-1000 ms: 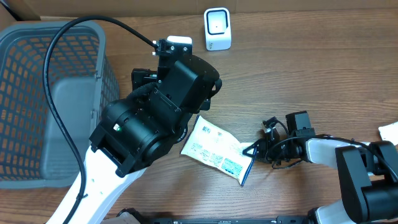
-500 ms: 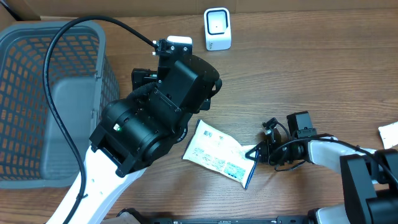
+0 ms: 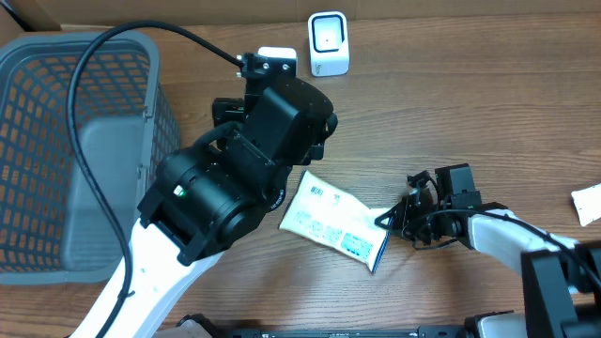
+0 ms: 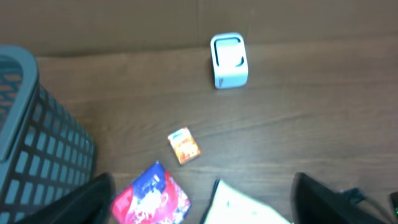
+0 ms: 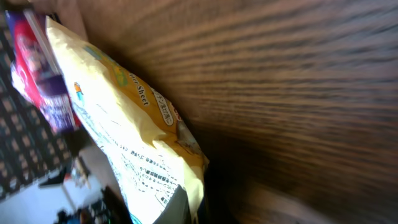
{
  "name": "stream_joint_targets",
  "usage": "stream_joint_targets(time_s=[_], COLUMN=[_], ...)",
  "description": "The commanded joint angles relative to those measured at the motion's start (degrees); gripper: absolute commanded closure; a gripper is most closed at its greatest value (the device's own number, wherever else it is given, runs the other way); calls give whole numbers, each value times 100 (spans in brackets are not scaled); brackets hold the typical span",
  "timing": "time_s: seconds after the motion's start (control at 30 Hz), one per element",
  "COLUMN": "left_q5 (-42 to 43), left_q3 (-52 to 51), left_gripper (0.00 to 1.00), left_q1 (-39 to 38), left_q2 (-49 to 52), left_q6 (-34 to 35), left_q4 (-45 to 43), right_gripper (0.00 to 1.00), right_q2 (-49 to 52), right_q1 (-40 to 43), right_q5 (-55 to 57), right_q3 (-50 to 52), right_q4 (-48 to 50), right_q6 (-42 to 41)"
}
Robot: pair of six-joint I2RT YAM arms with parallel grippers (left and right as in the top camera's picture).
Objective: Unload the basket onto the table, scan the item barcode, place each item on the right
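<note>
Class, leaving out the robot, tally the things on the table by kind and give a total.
Packets: 3 (white packet, red packet, orange packet)
Scanner: 1
Basket: 1
White item at right edge, kind unclear: 1
Total: 6

A brown wood-grain table (image 3: 488, 103) with a low sheen carries a grey plastic lattice basket (image 3: 94, 42) and a smooth white plastic scanner (image 3: 328, 42). The packet (image 3: 331, 223) is glossy printed film, crinkled at its seam; a red pouch (image 4: 151, 194) shines likewise. The left arm's casing (image 3: 230, 183) is matt black plastic.
</note>
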State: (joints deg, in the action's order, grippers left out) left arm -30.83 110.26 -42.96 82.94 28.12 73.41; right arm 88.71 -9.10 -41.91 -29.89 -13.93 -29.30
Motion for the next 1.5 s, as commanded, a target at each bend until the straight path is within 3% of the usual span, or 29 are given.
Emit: stream_joint_targets(time_s=[0.0,0.1,0.27,0.3,0.33,0.4,0.47,0.5,0.57,0.6,0.7,0.87,1.07,1.3,1.47], left_q5=[199,197,505,614,697,855,953,981,1019,1043,1169,1292,1287,1268,1268], left_q3=[-293,-765,-1709,-1910,-2050,-2308,-2470,-2516,-2531,-2531,-2533,-2551,-2785,-2918,-2929], left_gripper=[67,96,96,96,89,47,30,20,2,0,0,0,0,0,0], left_q1=[31,28,7,9,7,9,7,7,7,7,7,24,44,118,184], left_q2=[170,275,409,409,407,407,407,407,407,407,407,407,407,407,407], left_q6=[1029,1899,2752,2763,2765,2765,2763,2763,2765,2767,2885,3960,4774,4815,4813], left_q4=[179,295,205,136,90,-28,-149,-190,-236,-264,-391,-407,-472,-446,-345], right_gripper=[96,96,96,86,73,29,5,0,0,0,0,0,0,0,0], right_q2=[-643,-1104,-1414,-1412,-1412,-1414,-1416,-1440,-1523,-1578,-1694,-1613,-643,1386,1810], right_q1=[-15,-15,-15,-15,-15,-15,-15,-15,-15,-15,-11,208,549,570,560], right_q5=[763,1110,1145,1150,1156,1207,1233,1228,1233,1231,1237,1517,1167,861,417], right_q3=[-26,-26,-26,-26,-24,-24,-24,-26,-26,-28,-160,-758,-1419,-2664,-2986], right_q4=[-133,-168,-476,-605,-756,-953,-1102,-1180,-1281,-1279,-1161,-1014,-730,-1943,-2675], right_q6=[-675,-693,-695,-680,-560,-201,-42,-44,-11,72,643,1340,1884,2710,3560])
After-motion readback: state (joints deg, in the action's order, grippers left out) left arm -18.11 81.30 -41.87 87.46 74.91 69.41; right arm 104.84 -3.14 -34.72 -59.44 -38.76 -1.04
